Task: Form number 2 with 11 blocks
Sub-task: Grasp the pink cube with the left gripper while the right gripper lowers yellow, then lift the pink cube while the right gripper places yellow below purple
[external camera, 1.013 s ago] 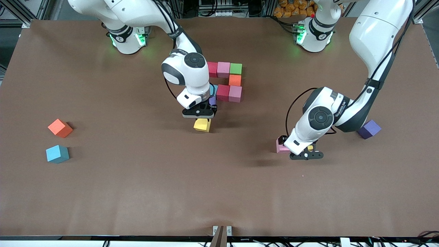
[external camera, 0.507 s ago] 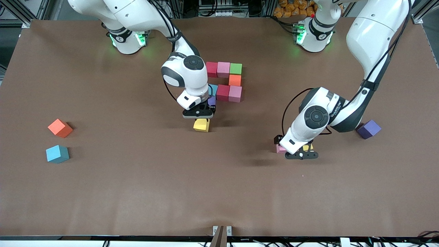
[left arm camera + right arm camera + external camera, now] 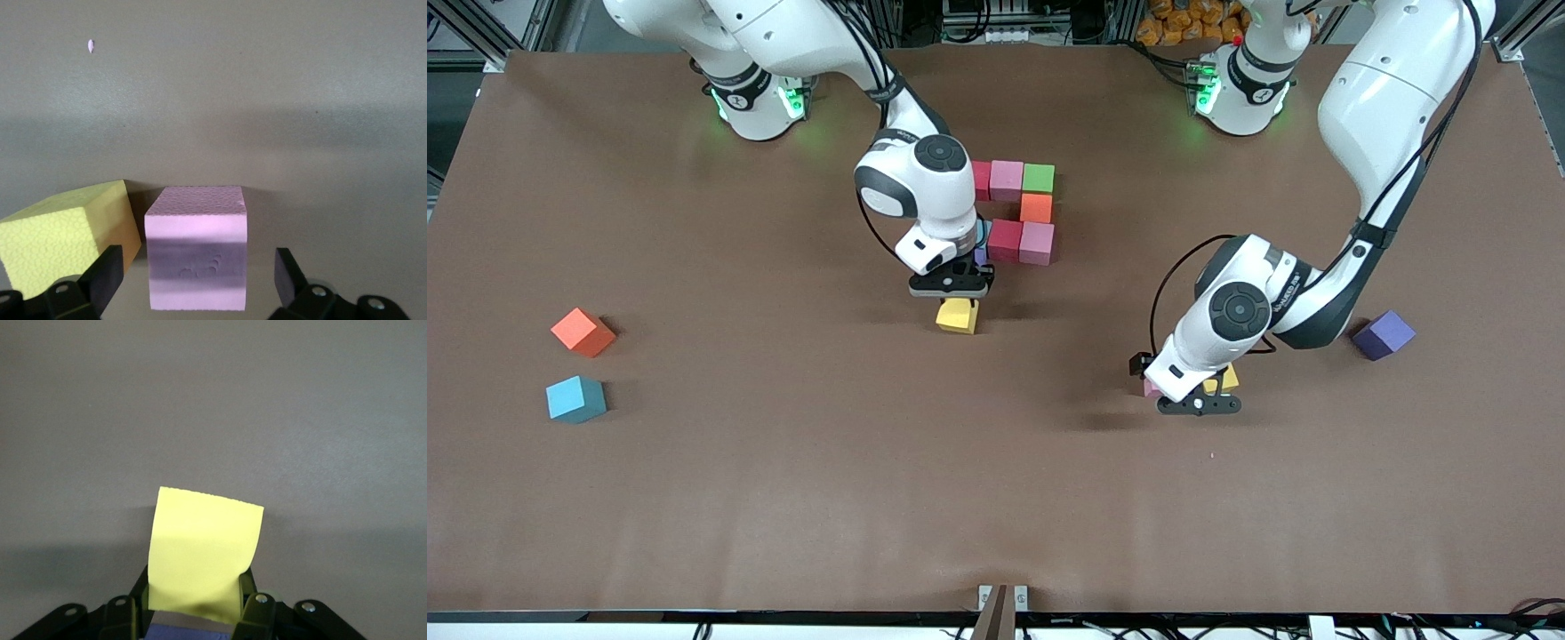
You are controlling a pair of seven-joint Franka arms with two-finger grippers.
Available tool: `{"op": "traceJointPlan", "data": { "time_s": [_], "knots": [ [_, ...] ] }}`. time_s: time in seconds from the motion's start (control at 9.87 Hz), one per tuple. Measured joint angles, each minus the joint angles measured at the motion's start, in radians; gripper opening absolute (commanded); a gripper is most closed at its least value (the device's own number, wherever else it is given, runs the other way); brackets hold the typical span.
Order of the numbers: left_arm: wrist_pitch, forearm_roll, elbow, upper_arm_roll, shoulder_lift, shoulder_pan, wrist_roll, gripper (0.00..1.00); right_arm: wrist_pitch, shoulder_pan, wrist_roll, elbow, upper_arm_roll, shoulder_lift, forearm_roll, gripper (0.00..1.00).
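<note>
The blocks look like light foam cubes, matte and grippy, a touch squashy: best pinched on two flat opposite faces, square on, with no hard squeeze. The pink block point(image 3: 196, 248) shows small dents on its face, so it marks easily.

The number 2 point(image 3: 1021, 213) is partly built near the middle of the table, toward the bases: a top row of red, pink and green, orange under the green, then red and pink below it, with a blue and a purple block mostly hidden by the right wrist.

The right gripper point(image 3: 951, 286) is clamped on a yellow block point(image 3: 958, 315), held just at the open end of the figure, nearer the camera than the built rows.

The left gripper point(image 3: 1199, 405), toward the left arm's end, has its jaws spread wide either side of that pink block, gripping nothing yet. A second yellow block point(image 3: 67, 240) sits just beside the pink, close to one finger point(image 3: 105, 277), so a clean closing could nudge it.

A purple block point(image 3: 1384, 334) waits nearby; orange point(image 3: 583, 332) and blue point(image 3: 575, 398) blocks lie at the right arm's end.
</note>
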Motion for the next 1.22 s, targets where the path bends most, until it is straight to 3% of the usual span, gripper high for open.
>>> {"op": "traceJointPlan", "data": {
  "time_s": [0.91, 1.11, 1.22],
  "knots": [
    [0.040, 0.000, 0.000, 0.000, 0.041, 0.000, 0.000, 1.00, -0.003, 0.020, 0.062, -0.017, 0.000, 0.000, -0.104, 0.24],
    [0.042, 0.000, 0.000, 0.001, 0.041, 0.001, 0.000, 0.88, -0.004, 0.024, 0.075, -0.020, 0.000, 0.000, -0.119, 0.24],
    [0.042, 0.000, 0.000, 0.001, 0.041, 0.001, 0.000, 0.76, -0.006, 0.026, 0.080, -0.020, 0.000, 0.000, -0.119, 0.23]
  ]
}}
